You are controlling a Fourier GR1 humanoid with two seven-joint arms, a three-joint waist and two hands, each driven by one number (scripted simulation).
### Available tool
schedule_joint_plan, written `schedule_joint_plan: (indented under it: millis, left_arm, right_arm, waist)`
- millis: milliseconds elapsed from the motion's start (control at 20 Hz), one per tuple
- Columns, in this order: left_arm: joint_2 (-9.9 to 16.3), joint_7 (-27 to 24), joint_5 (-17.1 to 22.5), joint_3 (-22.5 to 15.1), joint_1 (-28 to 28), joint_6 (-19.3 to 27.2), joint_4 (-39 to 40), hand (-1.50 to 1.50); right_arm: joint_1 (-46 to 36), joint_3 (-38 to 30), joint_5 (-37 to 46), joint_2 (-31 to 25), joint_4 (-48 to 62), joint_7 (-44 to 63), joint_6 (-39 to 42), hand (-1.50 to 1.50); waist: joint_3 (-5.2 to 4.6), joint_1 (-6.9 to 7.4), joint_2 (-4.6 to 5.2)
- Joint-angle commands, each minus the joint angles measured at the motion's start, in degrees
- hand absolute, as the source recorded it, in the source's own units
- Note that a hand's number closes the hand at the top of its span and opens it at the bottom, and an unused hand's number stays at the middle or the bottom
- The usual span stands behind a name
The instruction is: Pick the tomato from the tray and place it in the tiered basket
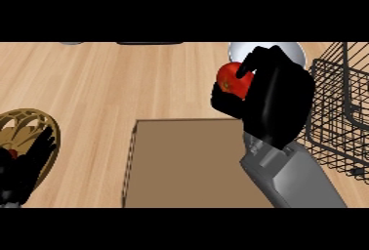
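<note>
Head view, nearest edge: right forearm (296, 180) rises from the lower right across the corner of the tray (187, 166); the tray is a flat brown board with a low rim along its left side; its near edge is cut off by the frame, and nothing shows lying on its bare part

Left hand (18, 171): low at the left edge, dark against an ornate gold plate (32, 122); only part of it shows, and I cannot tell how its fingers are set; a small red speck sits by it, too small to name

Right hand (277, 97): curled round the tomato (232, 80), fingers arched over the top and the thumb side under it; the tomato is off the tray, beyond its far edge and above the counter (108, 83), just left of the tiered basket (338, 102)

Handling, as a judgement: tomato looks light, smooth-skinned and likely slippery; soft enough to bruise, so a wrap round its widest part suits it better than a fingertip pinch; round, so it may roll once set on the wire

Hidden: the right side of the tomato lies behind the palm and fingers, most of it shows; contact on the far side cannot be seen

Far right: basket of black wire is cut off at the edge; its tiers cannot be told apart; a pale round object (292, 51) behind the hand is mostly covered
</note>
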Motion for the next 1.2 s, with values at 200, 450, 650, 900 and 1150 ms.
schedule_joint_plan:
  millis: [200,450,650,900,1150]
  left_arm:
    - [-1.1,0.9,-1.4,-0.9,-1.9,0.8,0.0,0.00]
    - [-2.5,-0.9,-3.3,-2.3,-1.4,1.7,0.8,0.00]
    - [-0.1,1.2,0.2,0.5,0.4,-1.4,-2.2,0.00]
    - [-2.1,-1.9,-2.1,-0.1,-0.6,0.0,1.4,0.00]
    - [-1.7,0.6,-2.1,-0.1,-1.3,0.6,-0.8,0.00]
  right_arm:
    - [1.6,-14.1,-3.2,-7.4,-1.8,-6.0,4.8,1.50]
    - [-0.6,-23.6,-12.0,-6.5,5.0,-14.8,-8.5,1.50]
    - [0.1,-30.6,-19.5,-11.0,9.4,-23.1,-10.0,1.50]
    - [-5.2,-33.8,-22.7,-14.7,18.4,-28.0,-9.8,1.50]
    - [-0.9,-25.4,-9.0,-25.5,24.3,-31.2,-0.9,1.50]
  waist:
    - [0.03,0.85,0.38]
    - [0.09,1.33,0.69]
    - [0.07,1.53,0.49]
    - [0.02,1.37,0.49]
    - [-0.28,0.49,0.83]
